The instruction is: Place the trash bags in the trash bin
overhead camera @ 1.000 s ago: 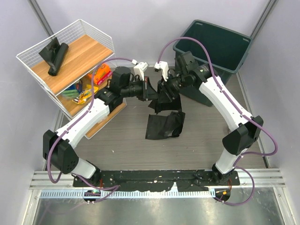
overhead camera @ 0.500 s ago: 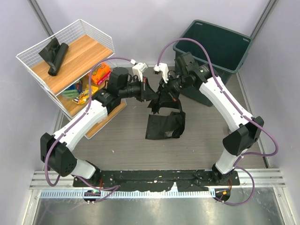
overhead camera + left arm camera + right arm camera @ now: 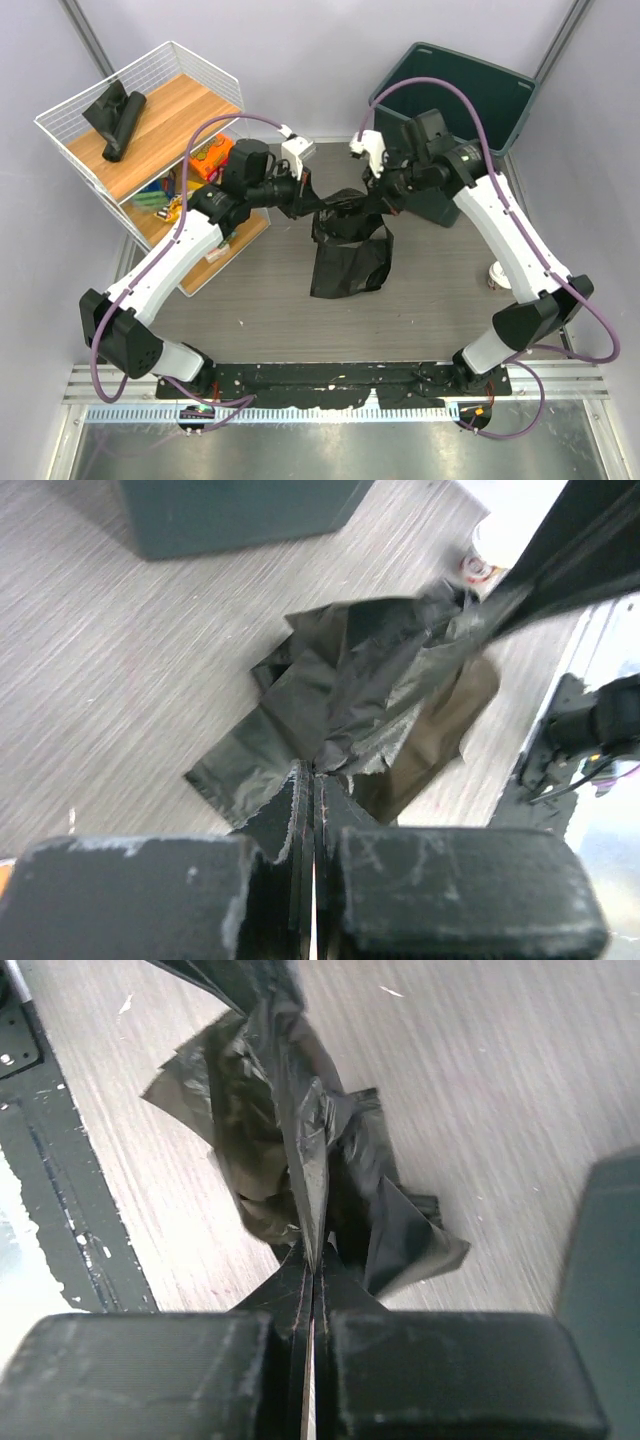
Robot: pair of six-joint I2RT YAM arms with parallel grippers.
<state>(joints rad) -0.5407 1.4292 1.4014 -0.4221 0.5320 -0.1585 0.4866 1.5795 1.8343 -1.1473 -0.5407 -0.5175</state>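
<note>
A crinkled black trash bag (image 3: 348, 250) hangs between my two grippers above the floor, its top edge stretched taut and its lower part drooping to the floor. My left gripper (image 3: 316, 201) is shut on the bag's left end; in the left wrist view its tips (image 3: 313, 776) pinch the plastic (image 3: 350, 695). On the right end my right gripper (image 3: 383, 201) is shut too, and the right wrist view shows the tips (image 3: 312, 1258) clamped on a fold of the bag (image 3: 290, 1140). The dark green trash bin (image 3: 400, 92) stands at the back right, behind the right gripper. More rolled black trash bags (image 3: 115, 115) lie on the shelf top.
A white wire shelf rack (image 3: 62, 133) with wooden boards stands at the back left, colourful snack packets (image 3: 213, 158) on its lower shelf. A small white cup-like thing (image 3: 497, 275) sits on the floor by the right arm. The black base rail (image 3: 330, 378) runs along the near edge.
The right gripper has closed on the bag and pulled to the right, toward the bin. The left gripper drew slightly left, so the bag's top is now stretched between them.
</note>
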